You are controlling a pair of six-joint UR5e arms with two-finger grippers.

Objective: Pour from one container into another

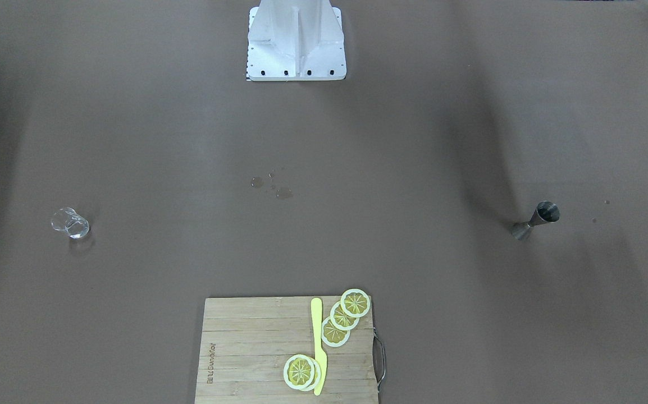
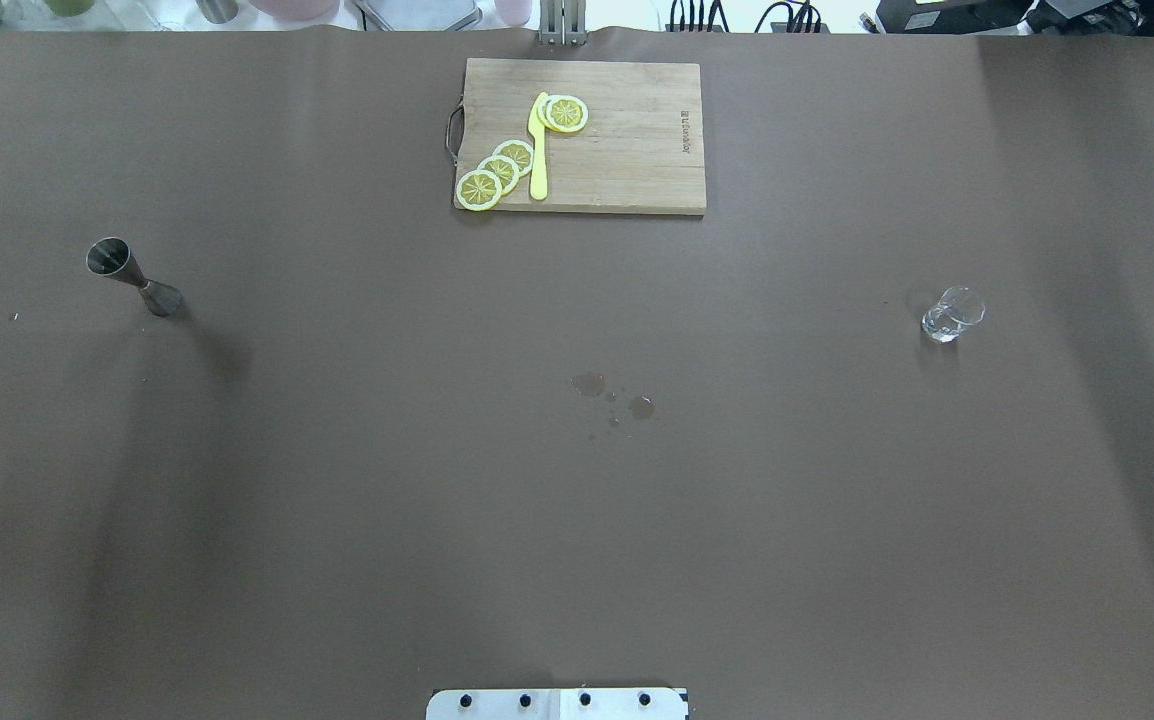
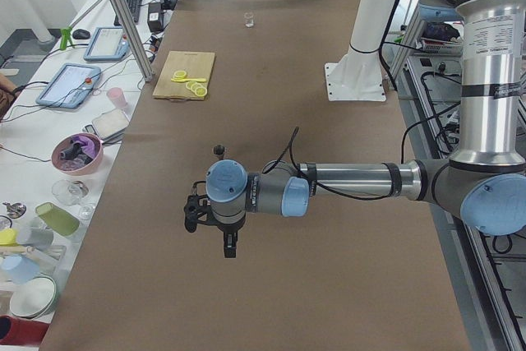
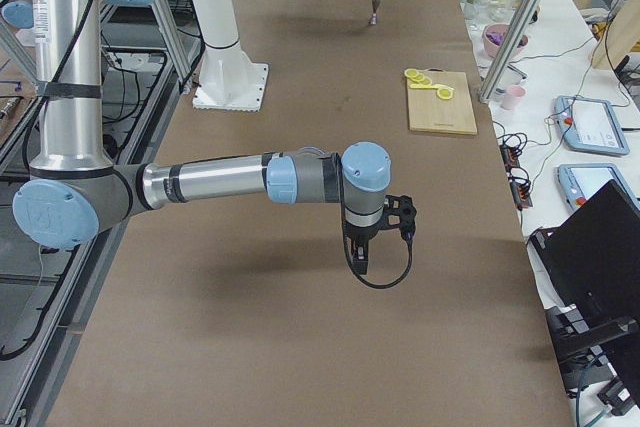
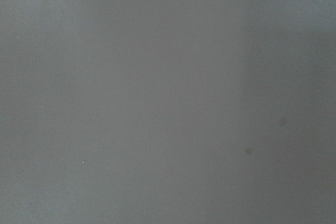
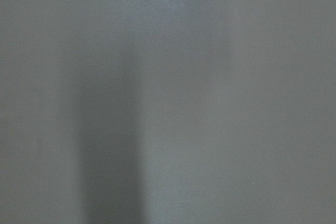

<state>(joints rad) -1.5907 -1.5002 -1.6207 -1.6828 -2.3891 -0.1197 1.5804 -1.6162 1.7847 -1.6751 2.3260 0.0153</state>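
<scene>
while both arms show up only in my two side cameras, i cannot tell whether the left gripper (image 3: 229, 251) or the right gripper (image 4: 361, 263) is wide or narrow; each hangs with its fingers pointing down over the brown table (image 2: 357, 520), and neither has anything i can make out in it. both wrist cameras give me only bare table surface

taking the cutting board (image 2: 627, 150) at the far edge as my landmark, the metal jigger (image 2: 134, 278) stands well off to the robot's left of the board and a little nearer the robot. its long axis is vertical: narrow waist in the middle, one cone down on the table, the other cone's open mouth facing up. in the left-side camera it peeks out just behind the left arm's wrist

the small clear glass (image 2: 952, 314) is well off to the robot's right of the board, about as far toward the robot as the jigger, upright with its mouth up. i can't tell whether it holds any liquid

between the board and the robot's base (image 2: 557, 703), straight out from the board's middle, a few wet drops (image 2: 612, 395) lie on the table

on the board's left half, lemon slices (image 2: 497, 170) lie overlapped in a row beside a yellow knife (image 2: 538, 150), with another slice or two at the knife's far end
</scene>
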